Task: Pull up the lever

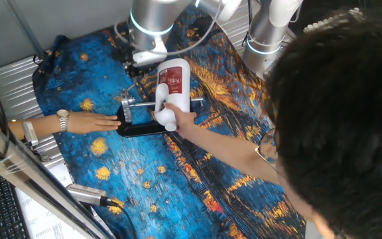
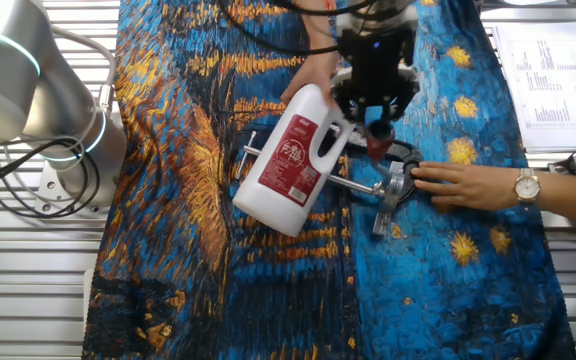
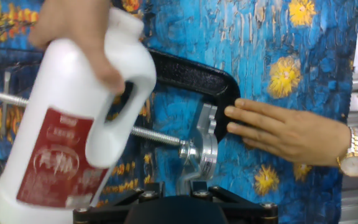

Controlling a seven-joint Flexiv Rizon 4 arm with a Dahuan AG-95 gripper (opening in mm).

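Gripper [image 2: 378, 112] above fixture [image 3: 194, 78], mid-cloth [image 2: 468, 290]; finger opening not discernible. Lever's reddish knob [image 2: 379, 136] just beneath it. Hand [image 3: 278, 129] with watch steadies fixture; another hand [image 1: 181, 121] holds white jug [image 2: 290, 160].

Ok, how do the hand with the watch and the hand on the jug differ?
The watch hand lies flat, fingers stretched, on the black base; the other hand curls around the shoulder of the white jug. The watch hand holds nothing; the other hand holds the jug tilted over the fixture. Only the watch hand wears a watch; the other hand's wrist is bare. Both are right at the fixture.
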